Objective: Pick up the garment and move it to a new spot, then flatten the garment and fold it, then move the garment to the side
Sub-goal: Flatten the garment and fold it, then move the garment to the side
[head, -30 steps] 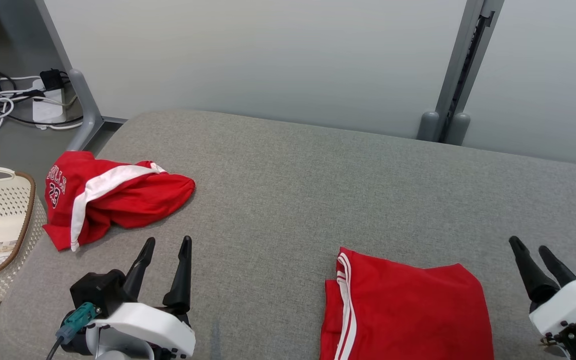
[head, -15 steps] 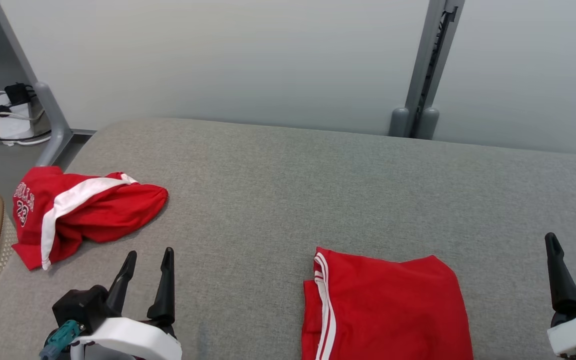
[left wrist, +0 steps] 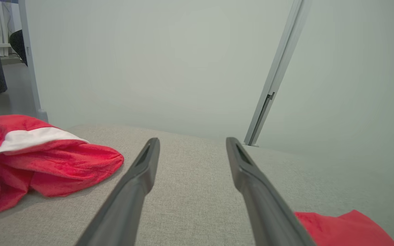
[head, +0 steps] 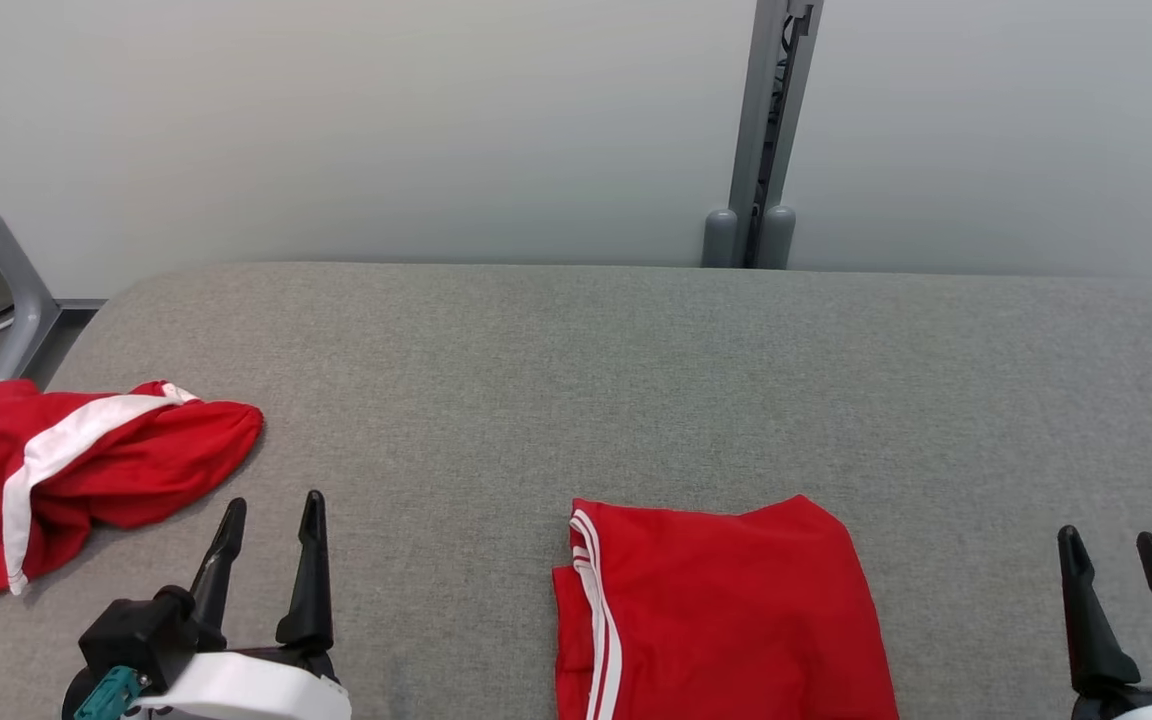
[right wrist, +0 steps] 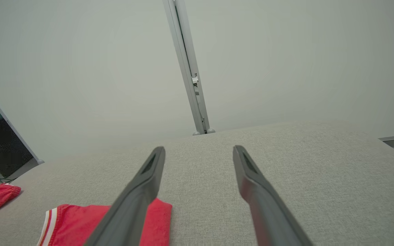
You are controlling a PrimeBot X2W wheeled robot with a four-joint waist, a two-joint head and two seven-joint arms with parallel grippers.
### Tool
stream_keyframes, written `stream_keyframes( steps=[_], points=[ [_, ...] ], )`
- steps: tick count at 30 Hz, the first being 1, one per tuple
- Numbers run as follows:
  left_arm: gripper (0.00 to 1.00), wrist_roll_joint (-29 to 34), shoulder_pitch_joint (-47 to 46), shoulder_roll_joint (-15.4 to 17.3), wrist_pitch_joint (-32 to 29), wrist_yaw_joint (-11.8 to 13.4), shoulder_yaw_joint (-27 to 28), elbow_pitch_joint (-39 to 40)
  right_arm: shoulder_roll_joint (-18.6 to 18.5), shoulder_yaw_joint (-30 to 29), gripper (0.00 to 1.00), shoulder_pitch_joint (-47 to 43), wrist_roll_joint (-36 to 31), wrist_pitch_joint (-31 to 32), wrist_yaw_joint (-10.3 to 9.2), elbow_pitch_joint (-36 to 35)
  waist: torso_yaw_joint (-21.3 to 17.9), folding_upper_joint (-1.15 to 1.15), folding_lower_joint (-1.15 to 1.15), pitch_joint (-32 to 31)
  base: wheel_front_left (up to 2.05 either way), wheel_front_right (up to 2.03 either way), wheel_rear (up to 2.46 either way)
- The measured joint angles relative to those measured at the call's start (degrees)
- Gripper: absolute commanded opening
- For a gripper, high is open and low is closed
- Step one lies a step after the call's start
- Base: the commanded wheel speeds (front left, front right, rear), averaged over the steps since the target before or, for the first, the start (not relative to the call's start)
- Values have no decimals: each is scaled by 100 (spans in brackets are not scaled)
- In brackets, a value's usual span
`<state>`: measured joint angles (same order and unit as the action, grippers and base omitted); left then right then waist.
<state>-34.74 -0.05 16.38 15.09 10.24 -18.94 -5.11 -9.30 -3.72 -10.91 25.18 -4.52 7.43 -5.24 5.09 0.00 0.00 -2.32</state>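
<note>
A crumpled red garment [head: 86, 470] with a white stripe and white lettering lies at the left end of the grey padded table [head: 576, 380]. A folded red garment [head: 716, 610] with white edge stripes lies flat at the front centre. My left gripper [head: 274, 502] stands open between the two, just right of the crumpled one, holding nothing. In the left wrist view the crumpled garment [left wrist: 46, 160] is left of my open left gripper [left wrist: 192, 140]. My right gripper [head: 1108, 538] is open at the far right, apart from the folded garment [right wrist: 77, 222], with bare table ahead of that gripper [right wrist: 199, 148].
A pale wall runs behind the table, with a grey upright post [head: 761, 120] at the back edge. A grey metal leg [head: 6, 280] stands on the floor at the far left. Bare table stretches across the middle and right.
The head camera has turned to the right, so the whole picture has slid left; the basket has all but left the view, and some cables still show at the left edge. Both grippers stay open and the garments lie as before.
</note>
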Motion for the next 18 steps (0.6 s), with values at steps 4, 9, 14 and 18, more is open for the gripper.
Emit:
stream_keyframes(
  steps=[4,9,14,18],
  points=[
    [100,203,116,-124,0,-119,160,5,-13,98,100,-30,-79,-185,0,71,-117,0,0,2,0,0,0],
    [100,402,124,-242,0,-267,287,-75,-49,224,100,-22,-155,-259,0,149,-239,0,0,11,0,0,0],
    [100,548,123,-350,0,-387,366,-163,-83,267,100,-6,-176,-263,0,186,-295,0,0,3,0,0,0],
    [100,615,120,-416,0,-458,390,-219,-102,297,100,-5,-205,-244,0,207,-271,0,0,2,0,0,0]
  ],
)
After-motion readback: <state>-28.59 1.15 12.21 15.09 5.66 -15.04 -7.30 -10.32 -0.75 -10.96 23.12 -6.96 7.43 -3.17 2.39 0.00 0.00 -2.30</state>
